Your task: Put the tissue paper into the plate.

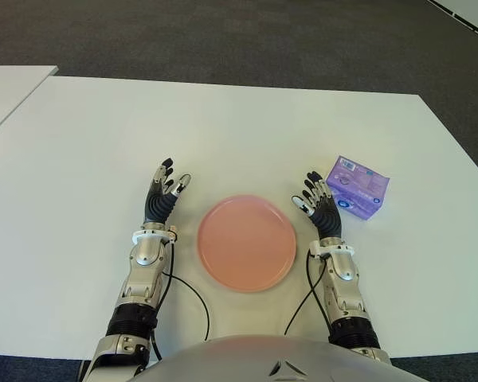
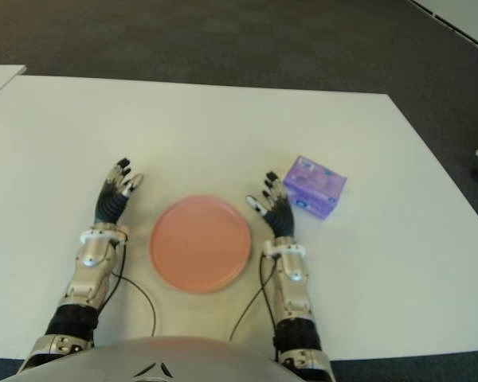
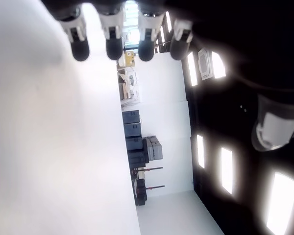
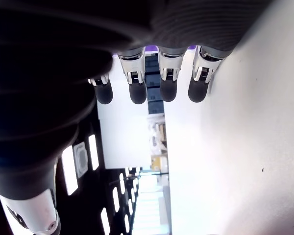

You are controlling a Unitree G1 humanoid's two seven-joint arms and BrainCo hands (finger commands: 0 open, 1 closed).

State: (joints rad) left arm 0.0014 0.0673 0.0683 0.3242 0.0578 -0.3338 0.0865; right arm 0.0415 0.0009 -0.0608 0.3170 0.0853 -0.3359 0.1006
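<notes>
White table [image 1: 223,127]: pink plate [image 1: 247,243] between left hand [image 1: 162,195] and right hand [image 1: 320,204], fingers extended, empty; tissue pack [image 1: 357,185] beside right.

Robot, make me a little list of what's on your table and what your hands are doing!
table: white table
plate: pink plate, nothing on it, between the two hands
tissue paper: purple pack, on the table, just beyond the right hand
left hand: left hand, fingers spread, holding nothing, left of the plate
right hand: right hand, fingers spread, holding nothing, next to the pack
task: not started
</notes>
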